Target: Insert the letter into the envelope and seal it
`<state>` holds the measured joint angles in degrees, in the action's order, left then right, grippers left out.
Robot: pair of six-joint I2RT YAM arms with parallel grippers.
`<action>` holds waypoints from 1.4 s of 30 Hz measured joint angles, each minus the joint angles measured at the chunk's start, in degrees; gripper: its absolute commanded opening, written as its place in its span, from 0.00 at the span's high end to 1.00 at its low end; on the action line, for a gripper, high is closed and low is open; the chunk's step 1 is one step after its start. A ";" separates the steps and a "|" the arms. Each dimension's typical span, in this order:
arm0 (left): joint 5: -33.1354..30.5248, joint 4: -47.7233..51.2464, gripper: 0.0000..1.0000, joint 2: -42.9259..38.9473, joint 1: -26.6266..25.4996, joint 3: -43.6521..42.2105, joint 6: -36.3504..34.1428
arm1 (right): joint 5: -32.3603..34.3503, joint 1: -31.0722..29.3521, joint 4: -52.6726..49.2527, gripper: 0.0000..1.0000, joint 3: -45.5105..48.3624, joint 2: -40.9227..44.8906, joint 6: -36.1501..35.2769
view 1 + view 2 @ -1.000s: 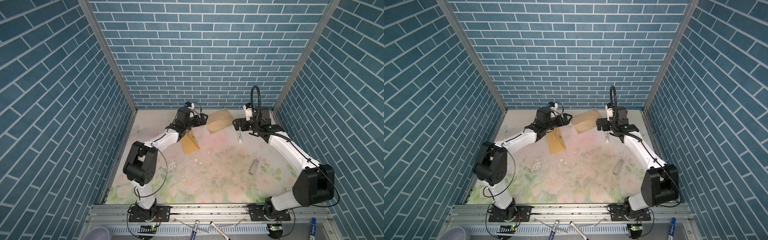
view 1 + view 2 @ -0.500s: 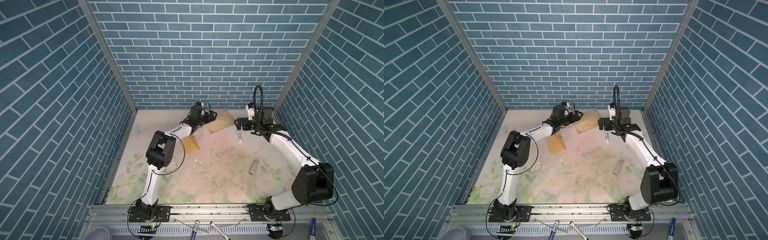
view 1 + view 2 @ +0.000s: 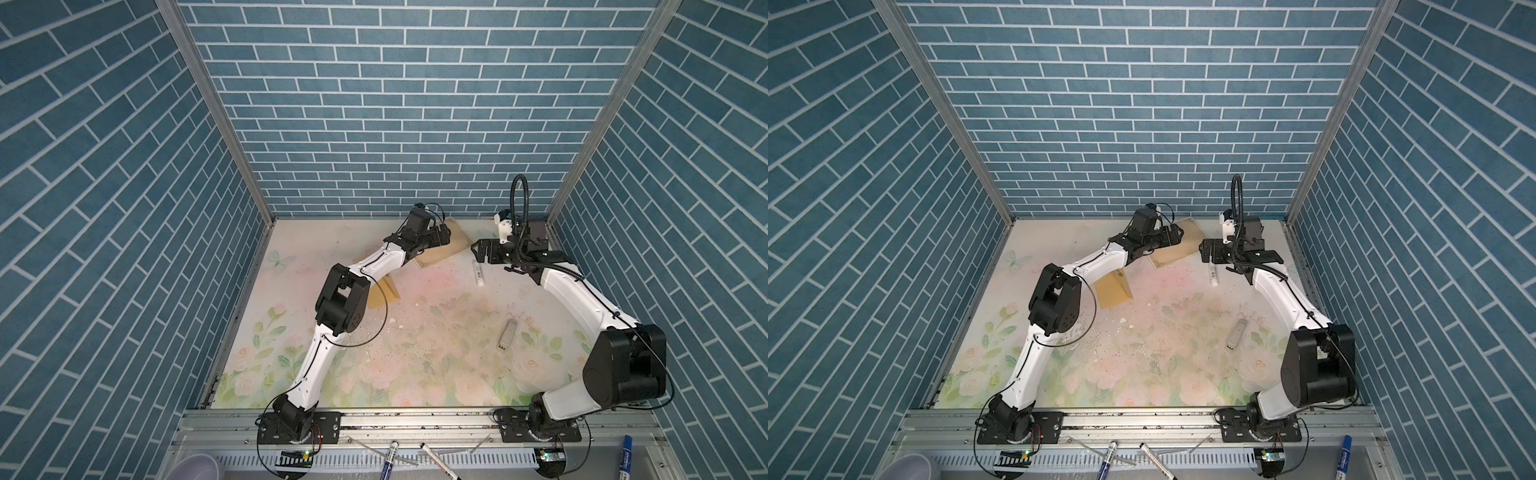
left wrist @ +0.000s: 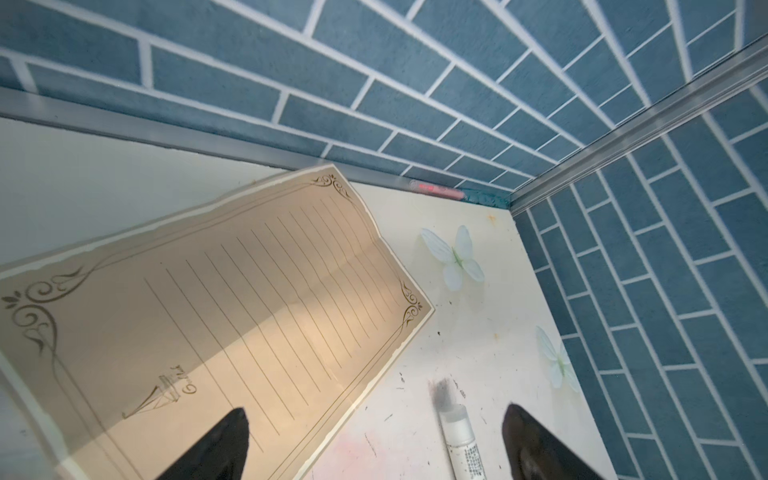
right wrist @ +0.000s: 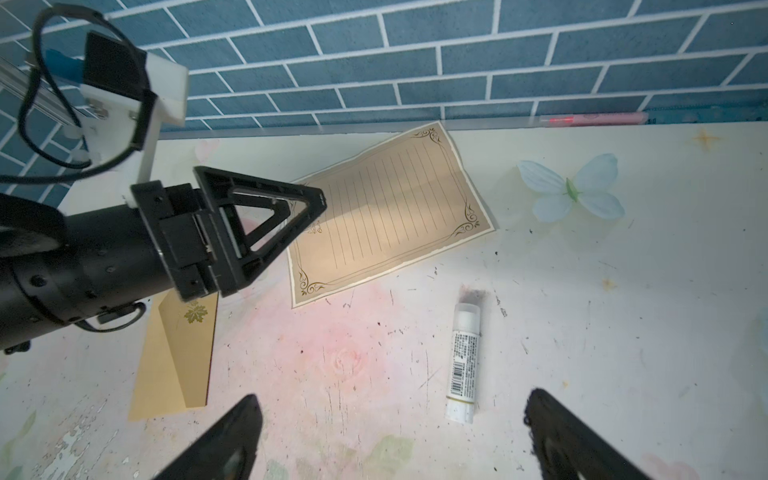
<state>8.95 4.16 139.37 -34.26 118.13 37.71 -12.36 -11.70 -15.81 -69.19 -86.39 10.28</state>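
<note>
The letter point(image 3: 449, 249) point(image 3: 1179, 249) is a cream sheet with a dark ornamental border, lying flat near the back wall. In the left wrist view the letter point(image 4: 232, 299) shows ruled lines and a crease. My left gripper point(image 3: 441, 235) point(image 3: 1176, 235) point(image 4: 376, 413) hangs open over its edge: one finger above the sheet, the other above bare table. The golden-tan envelope point(image 3: 1113, 291) point(image 5: 174, 357), with a leaf emblem, lies left of the letter, partly under the left arm. To the right of the letter my right gripper point(image 3: 478, 249) point(image 5: 394, 399) is open and empty.
A white glue stick point(image 3: 480, 272) point(image 4: 459, 440) point(image 5: 463, 361) lies just right of the letter. A small grey oblong piece point(image 3: 508, 334) rests on the right of the floral mat. A red pen point(image 5: 590, 119) lies along the back wall. Blue brick walls close three sides.
My left arm has stretched out to the right and toward the back wall, carrying its open gripper from the envelope's far end to the letter. The right arm has hardly moved.
</note>
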 measured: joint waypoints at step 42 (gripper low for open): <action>-3.65 11.43 0.04 5.35 -2.67 2.25 -0.46 | -1.64 0.81 -2.10 0.01 2.62 0.00 0.00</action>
<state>5.30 15.59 144.73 -36.93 120.38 37.26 -14.00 -10.90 -17.91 -66.57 -86.39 10.28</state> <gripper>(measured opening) 0.957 0.989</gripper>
